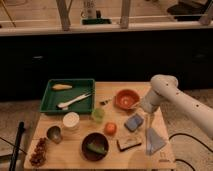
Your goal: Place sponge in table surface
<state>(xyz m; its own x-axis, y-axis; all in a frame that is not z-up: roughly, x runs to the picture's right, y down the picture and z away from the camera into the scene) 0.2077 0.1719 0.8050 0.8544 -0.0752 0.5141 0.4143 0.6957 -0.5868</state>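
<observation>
A blue-grey sponge (134, 121) lies on the light tan table surface (75, 161), right of the middle, just below an orange bowl (126, 98). My white arm reaches in from the right. Its gripper (146, 114) hangs just right of the sponge, close above the tabletop. It does not touch the sponge.
A green tray (49, 106) at the back left holds a yellow item and a white brush. A white cup (71, 120), green cup (98, 115), orange fruit (110, 128), dark bowl (95, 146), metal cup (54, 133), brown snack (39, 151), dark bar (129, 144) and pale blue item (155, 141) also stand here.
</observation>
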